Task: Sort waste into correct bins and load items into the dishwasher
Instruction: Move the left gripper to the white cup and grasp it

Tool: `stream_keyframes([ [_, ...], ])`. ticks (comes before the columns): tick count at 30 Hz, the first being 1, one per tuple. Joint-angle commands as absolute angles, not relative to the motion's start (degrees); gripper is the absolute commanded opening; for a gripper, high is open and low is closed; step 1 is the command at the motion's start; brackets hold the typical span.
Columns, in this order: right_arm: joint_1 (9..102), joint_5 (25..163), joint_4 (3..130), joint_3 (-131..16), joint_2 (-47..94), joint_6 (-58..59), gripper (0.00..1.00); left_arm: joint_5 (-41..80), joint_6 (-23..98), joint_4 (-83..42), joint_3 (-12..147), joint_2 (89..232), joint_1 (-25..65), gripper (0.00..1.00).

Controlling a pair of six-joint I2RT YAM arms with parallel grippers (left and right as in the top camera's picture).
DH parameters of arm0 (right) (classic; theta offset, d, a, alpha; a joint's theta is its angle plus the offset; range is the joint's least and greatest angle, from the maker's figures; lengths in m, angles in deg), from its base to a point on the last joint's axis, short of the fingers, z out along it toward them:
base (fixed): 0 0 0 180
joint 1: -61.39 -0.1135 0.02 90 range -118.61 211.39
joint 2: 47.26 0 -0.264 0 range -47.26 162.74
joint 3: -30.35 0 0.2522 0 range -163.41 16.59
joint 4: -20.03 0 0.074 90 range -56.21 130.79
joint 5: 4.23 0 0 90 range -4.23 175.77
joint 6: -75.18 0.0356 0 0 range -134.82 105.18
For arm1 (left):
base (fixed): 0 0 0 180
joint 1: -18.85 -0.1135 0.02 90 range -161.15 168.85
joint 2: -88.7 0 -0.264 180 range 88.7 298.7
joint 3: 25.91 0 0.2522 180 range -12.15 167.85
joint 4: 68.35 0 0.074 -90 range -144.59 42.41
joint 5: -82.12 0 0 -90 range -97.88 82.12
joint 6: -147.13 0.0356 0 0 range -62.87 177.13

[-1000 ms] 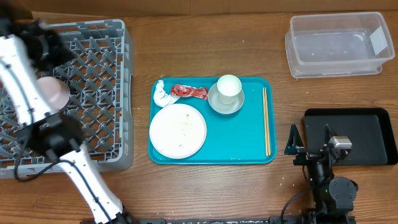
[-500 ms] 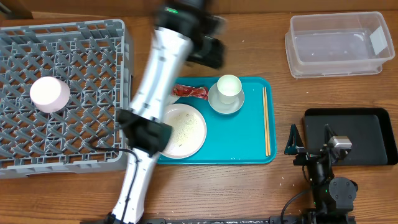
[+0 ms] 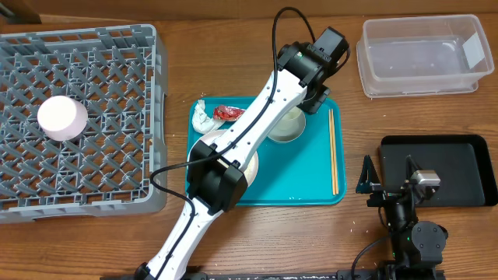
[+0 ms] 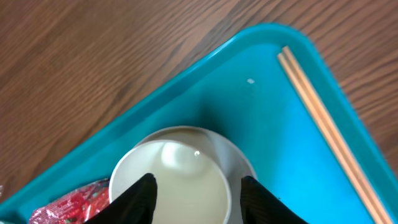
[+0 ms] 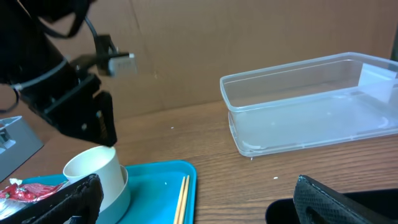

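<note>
My left gripper (image 3: 305, 99) (image 4: 198, 204) is open over the back of the teal tray (image 3: 311, 175), one finger over the mouth of a white cup (image 4: 180, 180) and the other just outside its rim, without gripping it. The cup stands in a pale bowl (image 3: 284, 128) and also shows in the right wrist view (image 5: 93, 171). A white plate (image 3: 247, 167) lies partly under the arm. A red wrapper (image 3: 229, 114) and a white tissue (image 3: 202, 119) lie at the tray's back left. Chopsticks (image 3: 334, 152) lie along its right side. My right gripper (image 3: 389, 190) (image 5: 199, 208) is open and empty at the right.
A grey dish rack (image 3: 117, 179) at the left holds a pink cup (image 3: 62, 117). A clear plastic bin (image 3: 424, 58) stands at the back right. A black bin (image 3: 459, 167) sits at the right, beside the right arm.
My left arm has swung from the dish rack, where the pink cup stays, across to the tray and now hovers over the white cup. The right arm has not moved.
</note>
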State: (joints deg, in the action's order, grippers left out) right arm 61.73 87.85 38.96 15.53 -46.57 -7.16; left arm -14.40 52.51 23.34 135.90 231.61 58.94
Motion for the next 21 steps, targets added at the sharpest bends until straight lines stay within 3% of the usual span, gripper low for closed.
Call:
stream_keyframes([
  [1,61.8,87.1,38.6,16.1,-47.1,-7.4,1.00,-13.9,50.3,22.7,133.3,232.1,58.6,0.45],
  [12,61.8,87.1,38.6,16.1,-47.1,-7.4,1.00,-8.1,50.2,21.6,126.8,232.1,59.0,0.41],
  [18,61.8,87.1,38.6,16.1,-47.1,-7.4,1.00,-8.3,50.2,21.4,126.9,232.1,59.0,0.18],
  [20,61.8,87.1,38.6,16.1,-47.1,-7.4,1.00,-8.5,50.2,21.9,128.3,232.1,59.0,0.04],
  [21,61.8,87.1,38.6,16.1,-47.1,-7.4,1.00,-8.5,50.3,22.4,129.5,232.1,59.0,0.04],
])
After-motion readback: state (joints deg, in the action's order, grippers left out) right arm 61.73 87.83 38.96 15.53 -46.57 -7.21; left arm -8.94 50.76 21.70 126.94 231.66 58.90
